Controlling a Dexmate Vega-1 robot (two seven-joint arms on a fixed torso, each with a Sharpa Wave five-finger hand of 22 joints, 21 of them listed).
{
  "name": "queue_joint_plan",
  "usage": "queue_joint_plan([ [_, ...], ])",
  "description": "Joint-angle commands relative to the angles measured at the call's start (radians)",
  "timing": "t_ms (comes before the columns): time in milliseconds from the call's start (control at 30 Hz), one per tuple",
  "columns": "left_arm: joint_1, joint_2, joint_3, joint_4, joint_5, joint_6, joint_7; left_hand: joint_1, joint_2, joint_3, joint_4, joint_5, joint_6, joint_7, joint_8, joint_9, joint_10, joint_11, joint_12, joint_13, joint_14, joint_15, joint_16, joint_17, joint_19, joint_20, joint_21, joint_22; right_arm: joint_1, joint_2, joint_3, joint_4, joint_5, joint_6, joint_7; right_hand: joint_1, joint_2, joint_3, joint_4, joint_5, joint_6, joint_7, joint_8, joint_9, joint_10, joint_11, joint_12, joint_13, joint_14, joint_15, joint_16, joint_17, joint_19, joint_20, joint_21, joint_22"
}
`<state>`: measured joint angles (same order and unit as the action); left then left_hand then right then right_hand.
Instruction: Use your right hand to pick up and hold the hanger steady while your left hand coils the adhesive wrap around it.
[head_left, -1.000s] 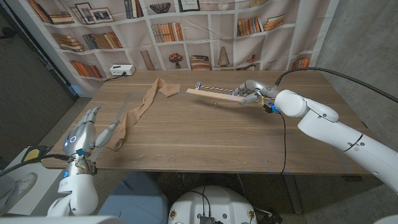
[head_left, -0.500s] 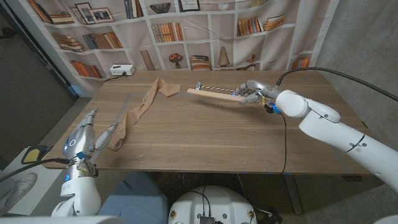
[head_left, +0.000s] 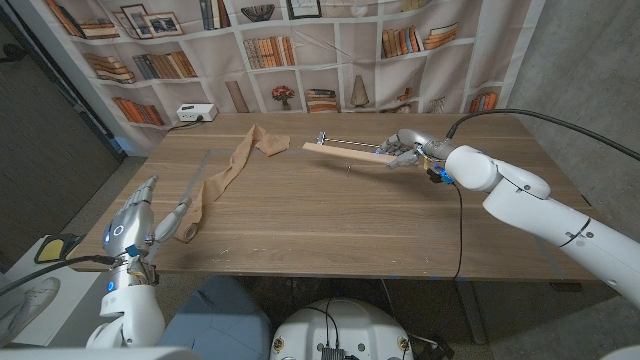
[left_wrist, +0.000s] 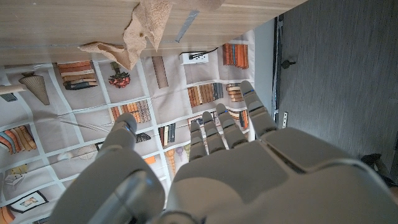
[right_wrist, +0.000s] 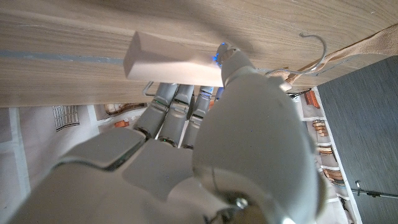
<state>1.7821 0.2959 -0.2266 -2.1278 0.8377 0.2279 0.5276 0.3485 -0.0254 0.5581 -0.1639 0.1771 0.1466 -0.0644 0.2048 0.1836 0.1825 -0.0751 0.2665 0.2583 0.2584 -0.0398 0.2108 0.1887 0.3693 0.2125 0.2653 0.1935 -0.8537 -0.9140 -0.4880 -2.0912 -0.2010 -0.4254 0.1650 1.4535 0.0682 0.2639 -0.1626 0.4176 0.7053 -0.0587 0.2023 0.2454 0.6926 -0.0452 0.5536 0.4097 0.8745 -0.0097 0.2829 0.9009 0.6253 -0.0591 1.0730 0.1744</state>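
Here — right robot hand (head_left: 404, 152) grips hanger (head_left: 345, 151).

The pale wooden clothes hanger with a thin metal hook (head_left: 345, 151) is held above the far right-centre of the worktop (head_left: 330, 220), its bar running left to right, its right end gripped by the right robot hand (head_left: 405, 150). The tan, crumpled strip of adhesive wrap (head_left: 225, 175) lies stretched diagonally across the worktop's left side, its far end close to the hanger's left end.
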Motion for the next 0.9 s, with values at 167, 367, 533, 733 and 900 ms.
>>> queue_joint_plan([
  [167, -0.005, 0.047, -0.012, 0.038, 0.033, -0.006, -0.008, 0.030, 0.006, -0.001, -0.005, -0.001, 0.018, -0.006, 0.008, 0.006, 0.023, -0.001, 0.009, 0.005, 0.016, -0.008, 0.005, 0.002, 0.015, -0.010, -0.004, 0.002, 0.000, -0.004, -0.001, -0.001, 0.000, -0.001, -0.004, 0.014, 0.028, 0.074, -0.001, 0.004, 0.006, 0.003, 0.003, 0.003, 0.071, -0.059, 0.034, 0.085, 0.112, -0.225, 0.002, 0.006, -0.011, -0.089, 0.011, 0.002],
  [367, -0.016, 0.057, -0.017, 0.062, 0.028, -0.015, -0.006, 0.042, 0.005, 0.001, -0.007, 0.000, 0.022, -0.009, 0.007, 0.006, 0.027, -0.003, 0.010, 0.006, 0.017, -0.007, 0.004, 0.001, 0.014, -0.019, -0.006, 0.002, 0.006, -0.003, -0.003, -0.002, -0.005, -0.004, -0.003, 0.014, 0.029, 0.075, -0.001, 0.004, 0.005, 0.002, 0.002, 0.003, 0.072, -0.057, 0.034, 0.085, 0.112, -0.224, 0.000, 0.007, -0.013, -0.090, 0.014, 0.002],
  [533, -0.021, 0.065, -0.015, 0.078, 0.031, -0.017, -0.005, 0.050, 0.005, 0.001, -0.007, 0.000, 0.025, -0.008, 0.007, 0.006, 0.028, -0.006, 0.010, 0.007, 0.014, -0.009, 0.001, 0.001, 0.003, -0.027, -0.012, 0.001, 0.007, -0.002, -0.005, -0.007, -0.008, -0.011, -0.003, 0.013, 0.028, 0.075, 0.000, 0.003, 0.005, 0.002, 0.002, 0.003, 0.071, -0.059, 0.032, 0.086, 0.113, -0.225, -0.001, 0.007, -0.015, -0.090, 0.016, 0.002],
  [733, -0.029, 0.070, -0.008, 0.102, 0.027, -0.018, -0.002, 0.059, 0.004, -0.001, -0.006, 0.000, 0.029, -0.010, 0.006, 0.006, 0.025, -0.010, 0.008, 0.008, 0.010, -0.013, -0.002, 0.001, -0.012, -0.049, -0.019, 0.001, 0.008, -0.003, -0.009, -0.013, -0.016, -0.018, -0.002, 0.013, 0.027, 0.076, -0.001, 0.003, 0.005, 0.002, 0.002, 0.003, 0.073, -0.059, 0.032, 0.087, 0.114, -0.225, -0.001, 0.009, -0.017, -0.089, 0.019, 0.002],
  [900, -0.027, 0.072, -0.006, 0.106, 0.026, -0.016, 0.001, 0.065, 0.003, -0.004, -0.004, 0.000, 0.029, -0.010, 0.004, 0.006, 0.017, -0.005, 0.005, 0.010, -0.003, -0.021, -0.007, 0.002, -0.022, -0.069, -0.024, 0.002, 0.008, -0.004, -0.009, -0.019, -0.018, -0.028, 0.000, 0.013, 0.027, 0.076, -0.001, 0.003, 0.005, 0.002, 0.002, 0.003, 0.075, -0.058, 0.032, 0.087, 0.114, -0.225, -0.003, 0.009, -0.018, -0.089, 0.022, 0.002],
])
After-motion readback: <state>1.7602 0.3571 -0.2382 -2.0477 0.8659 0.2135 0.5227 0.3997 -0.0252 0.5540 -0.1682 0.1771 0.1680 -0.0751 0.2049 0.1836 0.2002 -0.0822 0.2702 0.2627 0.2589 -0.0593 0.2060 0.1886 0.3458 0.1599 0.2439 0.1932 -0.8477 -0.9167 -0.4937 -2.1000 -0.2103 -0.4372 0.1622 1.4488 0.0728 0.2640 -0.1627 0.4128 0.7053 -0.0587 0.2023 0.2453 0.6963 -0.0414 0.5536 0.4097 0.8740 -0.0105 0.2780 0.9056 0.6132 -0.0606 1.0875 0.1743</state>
